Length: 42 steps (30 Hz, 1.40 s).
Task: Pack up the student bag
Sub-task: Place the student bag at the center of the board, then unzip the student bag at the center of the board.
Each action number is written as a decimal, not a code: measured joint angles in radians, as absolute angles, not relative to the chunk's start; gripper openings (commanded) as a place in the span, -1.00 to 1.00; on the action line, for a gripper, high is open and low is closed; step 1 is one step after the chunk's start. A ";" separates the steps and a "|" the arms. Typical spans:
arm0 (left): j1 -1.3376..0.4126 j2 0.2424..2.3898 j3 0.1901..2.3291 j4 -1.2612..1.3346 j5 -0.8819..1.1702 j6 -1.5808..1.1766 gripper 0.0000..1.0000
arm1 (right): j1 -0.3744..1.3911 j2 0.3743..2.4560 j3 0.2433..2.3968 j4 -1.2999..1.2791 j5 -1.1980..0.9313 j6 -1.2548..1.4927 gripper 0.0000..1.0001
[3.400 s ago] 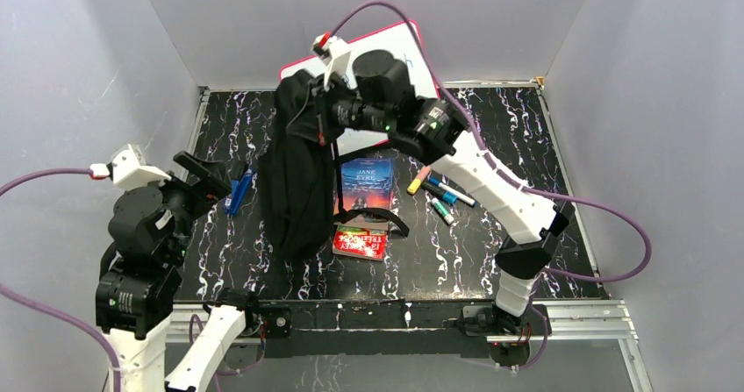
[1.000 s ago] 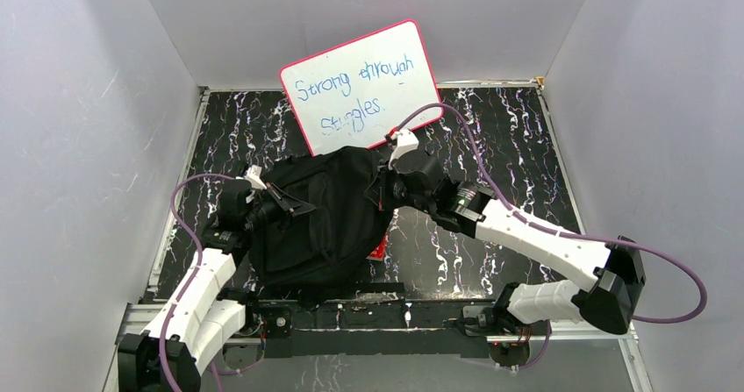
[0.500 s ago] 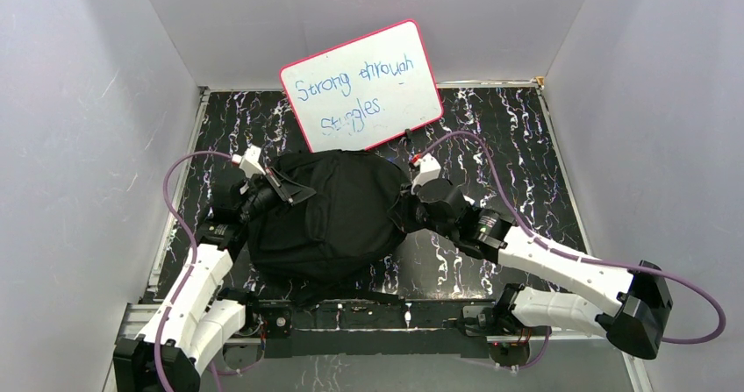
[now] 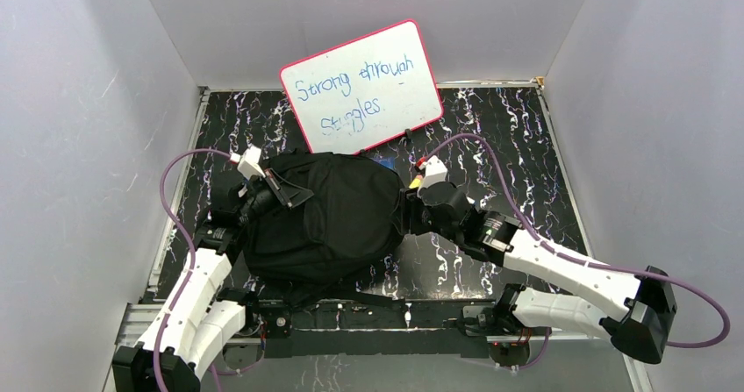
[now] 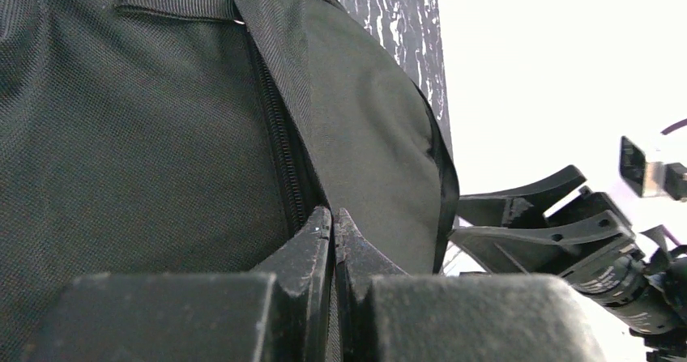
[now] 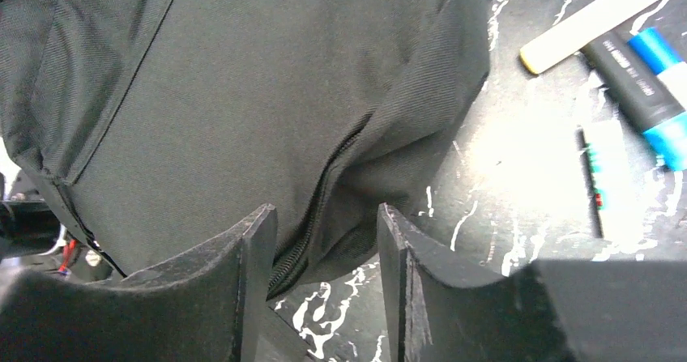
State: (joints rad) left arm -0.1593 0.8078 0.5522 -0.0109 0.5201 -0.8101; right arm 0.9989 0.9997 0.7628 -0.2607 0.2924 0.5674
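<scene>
Student bag: the student bag [image 4: 320, 221] lies as a rounded black mound on the surface [image 4: 491, 138], toward the near edge and between the two arms.
Contents: cannot tell; every view shows only outer fabric, none looks inside.
Zipper: the zipper [image 5: 275, 135] runs down the bag's side to the left claw's tips, with a flat webbing strap [image 5: 174, 6] sewn above it.
Left claw: the left claw [image 5: 333, 220] is clenched, its tips pressed together at the zipper seam on the bag's left side. Whether cloth is pinched between them cannot be told.
Right claw: the right claw [image 6: 324, 216] is released, fingers apart on either side of a zippered fold at the bag's right edge, clamping nothing.
Around: a red-rimmed whiteboard [image 4: 364, 85] with blue handwriting leans on the back wall behind the bag. Markers [image 6: 640, 78] lie on the surface just right of the bag.
In the way: the bag's bulk sits between the two claws and covers the middle of the surface.
Overhead only: the whiteboard and both arms.
Right wrist only: four markers told apart, one pale yellow, one black and blue, one thin green and white, one blue and white.
Left wrist only: the right claw's spread fingers beyond the bag's far edge.
</scene>
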 measured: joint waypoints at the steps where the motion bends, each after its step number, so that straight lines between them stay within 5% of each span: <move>1: -0.159 0.799 0.547 -0.016 0.514 -0.807 -1.00 | 0.999 0.996 0.770 -0.276 0.297 0.561 0.29; 14: -0.159 0.815 0.529 -0.038 0.481 -0.800 -1.00 | 1.019 1.105 1.023 -0.324 0.157 0.465 0.17; 24: -0.159 0.824 0.529 -0.038 0.479 -0.801 -1.00 | 1.266 1.367 1.073 -0.234 0.123 0.499 0.04; 42: -0.159 0.827 0.517 -0.033 0.479 -0.804 -1.00 | 1.309 1.489 1.092 -0.119 0.130 0.572 -0.18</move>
State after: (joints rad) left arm -0.1593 0.8272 0.5171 -0.0326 0.4789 -0.8036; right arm 1.3090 1.4887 1.0924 -0.1188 0.1299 0.5720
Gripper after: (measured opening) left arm 0.009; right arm 0.414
